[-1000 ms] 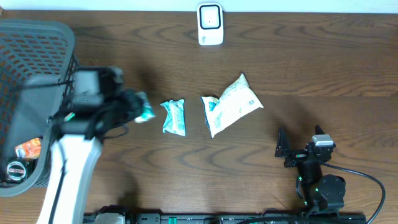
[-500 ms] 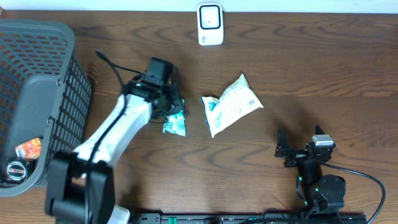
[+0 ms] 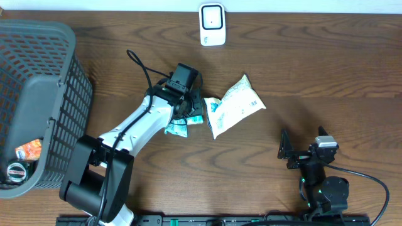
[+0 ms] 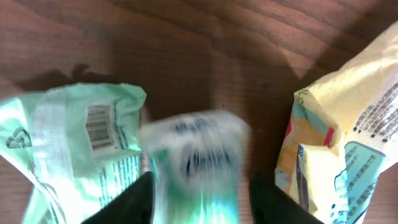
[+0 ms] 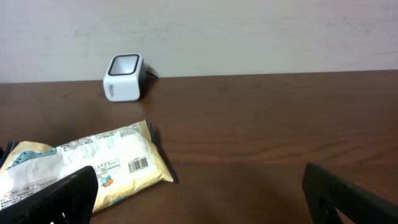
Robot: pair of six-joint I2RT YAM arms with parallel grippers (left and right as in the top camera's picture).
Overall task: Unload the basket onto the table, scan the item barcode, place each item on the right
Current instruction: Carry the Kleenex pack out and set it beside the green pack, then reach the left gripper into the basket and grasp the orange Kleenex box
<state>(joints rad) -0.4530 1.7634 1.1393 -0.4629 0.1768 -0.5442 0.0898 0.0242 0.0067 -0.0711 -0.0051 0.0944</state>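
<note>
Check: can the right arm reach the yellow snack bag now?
Probably yes: only bare table lies between the open right tool and the yellow snack bag; the left tool sits at its far end.

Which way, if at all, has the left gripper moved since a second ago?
Yes. The left gripper has moved right, away from the mesh basket, to below-left of the white scanner, beside the yellow snack bag.

The teal packet [image 4: 196, 155] was motion-blurred, its print unreadable; the yellow bag [image 4: 348, 124] ran past the right edge.
</note>
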